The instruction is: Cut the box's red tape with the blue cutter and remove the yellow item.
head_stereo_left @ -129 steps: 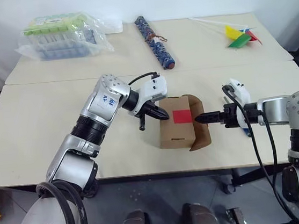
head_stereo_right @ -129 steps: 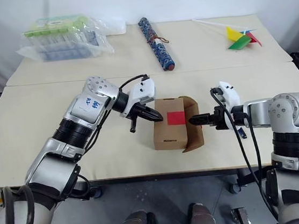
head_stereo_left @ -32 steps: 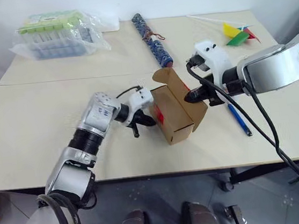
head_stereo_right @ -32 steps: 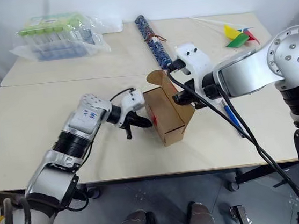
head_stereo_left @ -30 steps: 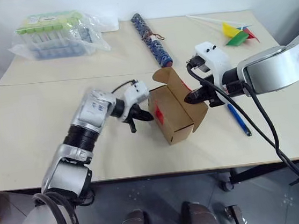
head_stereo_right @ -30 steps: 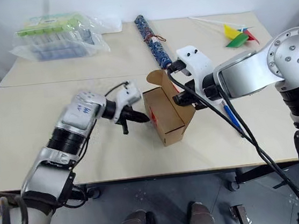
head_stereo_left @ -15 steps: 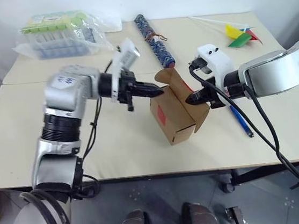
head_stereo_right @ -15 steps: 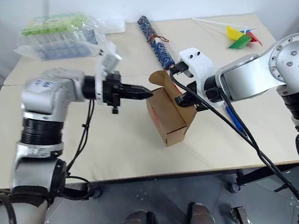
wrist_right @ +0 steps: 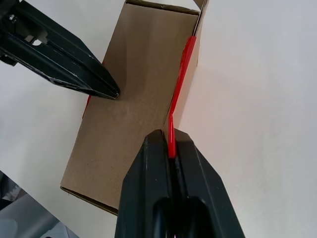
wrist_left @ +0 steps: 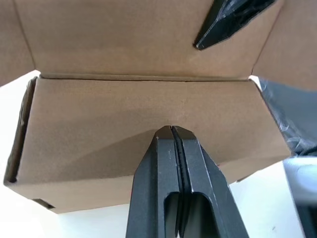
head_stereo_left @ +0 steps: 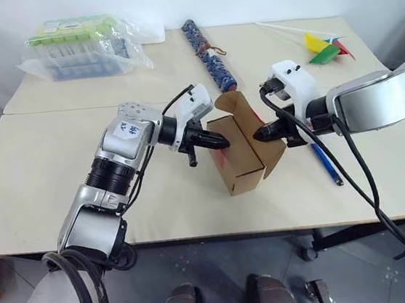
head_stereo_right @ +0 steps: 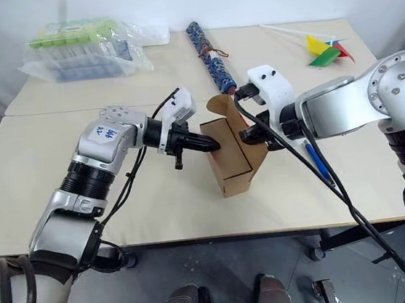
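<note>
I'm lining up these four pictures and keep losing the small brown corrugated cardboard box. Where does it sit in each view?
Left eye: brown cardboard box at centre, between the grippers.
Right eye: box at centre, slightly left of its left-eye spot.
Left wrist: box spans the frame, beyond the shut left gripper.
Right wrist: box runs up the middle; right gripper pinches its flap.
Shared landmark: the box's raised flap.

The left gripper [head_stereo_left: 225, 142] has swung from beside the box [head_stereo_left: 243, 158] to its top edge.
</note>
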### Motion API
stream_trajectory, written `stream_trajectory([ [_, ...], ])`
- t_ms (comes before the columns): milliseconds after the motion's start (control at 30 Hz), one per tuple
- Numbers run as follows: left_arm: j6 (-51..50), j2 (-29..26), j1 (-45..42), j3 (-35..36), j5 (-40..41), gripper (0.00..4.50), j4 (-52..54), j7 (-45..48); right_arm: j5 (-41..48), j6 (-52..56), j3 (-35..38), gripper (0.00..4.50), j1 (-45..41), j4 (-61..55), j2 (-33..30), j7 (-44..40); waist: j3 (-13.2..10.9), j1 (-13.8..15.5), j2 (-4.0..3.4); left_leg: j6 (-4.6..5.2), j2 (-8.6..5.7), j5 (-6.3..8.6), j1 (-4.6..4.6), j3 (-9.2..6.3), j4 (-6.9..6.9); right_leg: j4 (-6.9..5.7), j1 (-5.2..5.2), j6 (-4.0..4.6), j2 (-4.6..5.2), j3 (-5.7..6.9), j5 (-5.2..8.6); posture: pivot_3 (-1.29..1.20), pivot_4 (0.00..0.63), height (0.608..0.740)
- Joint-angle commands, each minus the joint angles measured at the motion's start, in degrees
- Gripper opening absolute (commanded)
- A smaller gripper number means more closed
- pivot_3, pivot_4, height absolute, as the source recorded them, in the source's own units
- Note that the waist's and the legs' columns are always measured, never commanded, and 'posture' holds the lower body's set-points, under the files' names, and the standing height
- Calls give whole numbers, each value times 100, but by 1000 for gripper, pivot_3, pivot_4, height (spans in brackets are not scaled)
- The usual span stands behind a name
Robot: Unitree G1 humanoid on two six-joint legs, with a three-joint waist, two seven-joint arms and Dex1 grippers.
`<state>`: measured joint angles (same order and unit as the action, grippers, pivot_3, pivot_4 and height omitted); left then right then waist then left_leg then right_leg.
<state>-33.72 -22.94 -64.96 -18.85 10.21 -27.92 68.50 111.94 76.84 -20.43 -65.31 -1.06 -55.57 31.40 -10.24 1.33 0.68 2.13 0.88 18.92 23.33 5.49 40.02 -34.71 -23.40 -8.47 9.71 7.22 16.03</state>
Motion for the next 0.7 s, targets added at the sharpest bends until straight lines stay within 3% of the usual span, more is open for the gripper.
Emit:
stream_trajectory([
  [33, 162, -211, 62, -257, -466, 0, -380, 56, 106, 99, 7, 53, 267, -180, -108, -138, 0, -3, 0, 0, 0, 0, 0, 0, 0, 0, 0, 0, 0, 0, 0, 0, 150, 740],
  [467, 230, -500, 176, -363, -575, 0, -209, 435, 106, 242, 505, 53, 918, 395, -491, -218, 1, -13, 1, 2, 3, 1, -5, -1, -2, 1, 2, 0, 0, -1, 0, 0, 150, 740],
  [700, 120, -428, 154, -301, -522, 0, -102, 345, 106, 251, 511, 53, 863, 363, -316, -168, 1, -35, 0, 2, 5, 1, -6, -2, -2, -2, -1, 1, -1, -3, 0, 0, 150, 740],
])
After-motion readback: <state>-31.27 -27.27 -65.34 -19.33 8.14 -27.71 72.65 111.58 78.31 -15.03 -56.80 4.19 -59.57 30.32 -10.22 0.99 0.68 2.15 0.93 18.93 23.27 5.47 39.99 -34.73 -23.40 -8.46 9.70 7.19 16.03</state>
